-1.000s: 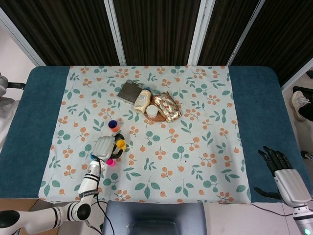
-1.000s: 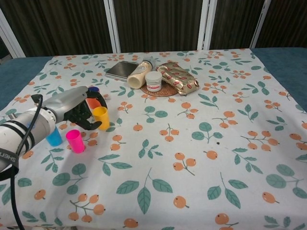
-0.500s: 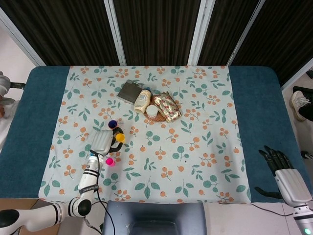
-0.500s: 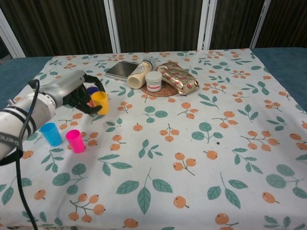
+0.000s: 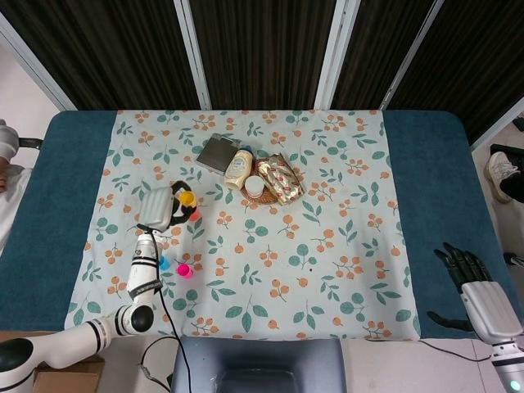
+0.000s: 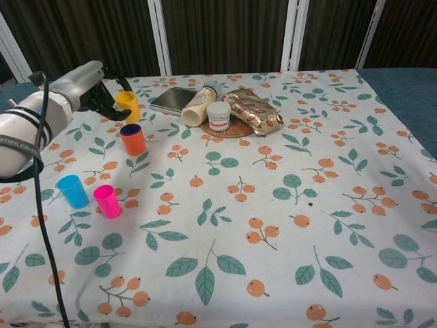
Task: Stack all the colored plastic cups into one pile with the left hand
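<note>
while my left hand (image 6: 92,85) grips the yellow cup (image 6: 127,106) aloft, i count four more: orange (image 6: 132,139), a purple one nested in it, blue (image 6: 72,191), pink (image 6: 107,201); right hand (image 5: 471,277) hangs released.

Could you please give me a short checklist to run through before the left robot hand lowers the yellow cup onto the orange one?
1. Yellow cup held by left robot hand: ok.
2. Orange cup upright, mouth up: ok.
3. Yellow cup directly above orange cup: not ok; it hangs behind it in the chest view.
4. Blue cup and pink cup stand apart from the orange cup: ok.
5. Right robot hand away at the table edge: ok.
</note>
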Robot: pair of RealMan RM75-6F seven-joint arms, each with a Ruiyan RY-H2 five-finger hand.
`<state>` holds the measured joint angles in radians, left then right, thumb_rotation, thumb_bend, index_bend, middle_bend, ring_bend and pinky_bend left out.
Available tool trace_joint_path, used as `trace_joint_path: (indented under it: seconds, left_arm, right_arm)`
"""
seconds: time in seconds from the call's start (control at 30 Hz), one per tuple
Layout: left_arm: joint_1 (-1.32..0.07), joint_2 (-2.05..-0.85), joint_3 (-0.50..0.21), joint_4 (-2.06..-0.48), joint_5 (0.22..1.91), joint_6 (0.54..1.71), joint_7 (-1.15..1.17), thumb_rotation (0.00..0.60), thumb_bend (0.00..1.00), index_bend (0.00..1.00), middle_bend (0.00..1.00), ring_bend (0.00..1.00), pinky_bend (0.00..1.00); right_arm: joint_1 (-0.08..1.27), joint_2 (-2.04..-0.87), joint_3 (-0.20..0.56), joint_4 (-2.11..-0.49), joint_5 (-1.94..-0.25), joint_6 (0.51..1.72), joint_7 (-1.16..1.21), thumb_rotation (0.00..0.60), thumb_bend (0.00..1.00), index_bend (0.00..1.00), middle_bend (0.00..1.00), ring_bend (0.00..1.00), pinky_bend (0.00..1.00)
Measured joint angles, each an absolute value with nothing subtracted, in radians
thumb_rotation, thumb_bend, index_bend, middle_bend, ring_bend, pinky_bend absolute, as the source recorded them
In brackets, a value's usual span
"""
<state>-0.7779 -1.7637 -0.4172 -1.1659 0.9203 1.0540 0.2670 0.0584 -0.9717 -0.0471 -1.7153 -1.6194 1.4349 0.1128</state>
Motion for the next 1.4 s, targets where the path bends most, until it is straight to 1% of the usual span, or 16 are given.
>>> trace_joint_path:
  seconds: [0.17, 0.27, 0.3, 0.33, 0.37, 0.4, 0.43, 0.47, 0.67, 0.83, 0.9, 0.97, 1.07, 1.13, 1.2, 1.4]
  left_arm:
    - [-0.784, -1.792, -0.4, -1.093, 0.917, 1.03, 0.247, 0.6, 0.36, 0.62, 1.0, 1.0, 1.0]
    - [-0.785, -1.807, -0.388, -1.066, 0.922, 1.021, 0.234, 0.6, 0.37, 0.54, 1.0, 1.0, 1.0]
    - [-0.785, -1.811, -0.386, -1.059, 0.923, 1.02, 0.232, 0.6, 0.37, 0.47, 1.0, 1.0, 1.0]
    - [-0.786, -1.817, -0.383, -1.049, 0.925, 1.018, 0.229, 0.6, 0.38, 0.36, 1.0, 1.0, 1.0]
    - [-0.787, -1.82, -0.381, -1.041, 0.926, 1.014, 0.227, 0.6, 0.37, 0.27, 1.0, 1.0, 1.0]
    - [-0.788, -1.823, -0.379, -1.035, 0.925, 1.009, 0.228, 0.6, 0.37, 0.13, 1.0, 1.0, 1.0]
    - [-0.789, -1.826, -0.377, -1.03, 0.923, 1.001, 0.23, 0.6, 0.37, 0.04, 1.0, 1.0, 1.0]
    - [-0.789, -1.826, -0.376, -1.03, 0.922, 0.997, 0.231, 0.6, 0.37, 0.01, 1.0, 1.0, 1.0]
    - [-0.764, -1.782, -0.358, -1.122, 0.956, 1.023, 0.225, 0.6, 0.36, 0.0, 1.0, 1.0, 1.0]
    - [-0.697, -1.672, -0.308, -1.326, 1.017, 1.071, 0.215, 0.6, 0.35, 0.02, 1.0, 1.0, 1.0]
    - [-0.663, -1.617, -0.28, -1.415, 1.047, 1.094, 0.207, 0.6, 0.35, 0.04, 1.0, 1.0, 1.0]
    - [-0.613, -1.543, -0.235, -1.517, 1.088, 1.118, 0.193, 0.6, 0.35, 0.05, 1.0, 1.0, 1.0]
    - [-0.539, -1.447, -0.152, -1.616, 1.143, 1.143, 0.162, 0.6, 0.35, 0.07, 1.0, 1.0, 1.0]
    - [-0.494, -1.416, -0.1, -1.638, 1.176, 1.152, 0.138, 0.6, 0.35, 0.08, 1.0, 1.0, 1.0]
    - [-0.47, -1.409, -0.073, -1.636, 1.197, 1.157, 0.115, 0.6, 0.35, 0.09, 1.0, 1.0, 1.0]
    - [-0.447, -1.446, -0.052, -1.565, 1.201, 1.144, 0.075, 0.6, 0.35, 0.16, 1.0, 1.0, 1.0]
  right_arm:
    - [0.058, -0.969, -0.047, -1.715, -1.62, 1.438, 0.12, 0.6, 0.13, 0.0, 0.0, 0.0, 0.0]
    - [0.058, -0.968, -0.046, -1.714, -1.618, 1.436, 0.121, 0.6, 0.13, 0.0, 0.0, 0.0, 0.0]
    - [0.058, -0.968, -0.046, -1.715, -1.618, 1.436, 0.122, 0.6, 0.13, 0.0, 0.0, 0.0, 0.0]
    - [0.058, -0.968, -0.047, -1.715, -1.618, 1.436, 0.122, 0.6, 0.13, 0.0, 0.0, 0.0, 0.0]
    - [0.058, -0.967, -0.047, -1.715, -1.62, 1.437, 0.123, 0.6, 0.13, 0.0, 0.0, 0.0, 0.0]
    - [0.057, -0.966, -0.047, -1.715, -1.62, 1.438, 0.124, 0.6, 0.13, 0.0, 0.0, 0.0, 0.0]
    - [0.057, -0.966, -0.047, -1.715, -1.62, 1.439, 0.125, 0.6, 0.13, 0.0, 0.0, 0.0, 0.0]
    - [0.056, -0.965, -0.047, -1.714, -1.62, 1.44, 0.126, 0.6, 0.13, 0.0, 0.0, 0.0, 0.0]
    - [0.061, -0.967, -0.047, -1.712, -1.617, 1.429, 0.121, 0.6, 0.13, 0.0, 0.0, 0.0, 0.0]
    - [0.062, -0.968, -0.051, -1.716, -1.624, 1.426, 0.117, 0.6, 0.13, 0.0, 0.0, 0.0, 0.0]
    - [0.06, -0.967, -0.053, -1.717, -1.629, 1.43, 0.119, 0.6, 0.13, 0.0, 0.0, 0.0, 0.0]
    - [0.058, -0.967, -0.055, -1.717, -1.634, 1.433, 0.118, 0.6, 0.13, 0.0, 0.0, 0.0, 0.0]
    - [0.058, -0.968, -0.059, -1.717, -1.643, 1.433, 0.116, 0.6, 0.13, 0.0, 0.0, 0.0, 0.0]
    - [0.058, -0.969, -0.062, -1.717, -1.648, 1.432, 0.114, 0.6, 0.13, 0.0, 0.0, 0.0, 0.0]
    - [0.058, -0.969, -0.064, -1.718, -1.652, 1.433, 0.114, 0.6, 0.13, 0.0, 0.0, 0.0, 0.0]
    - [0.056, -0.968, -0.064, -1.717, -1.653, 1.438, 0.117, 0.6, 0.13, 0.0, 0.0, 0.0, 0.0]
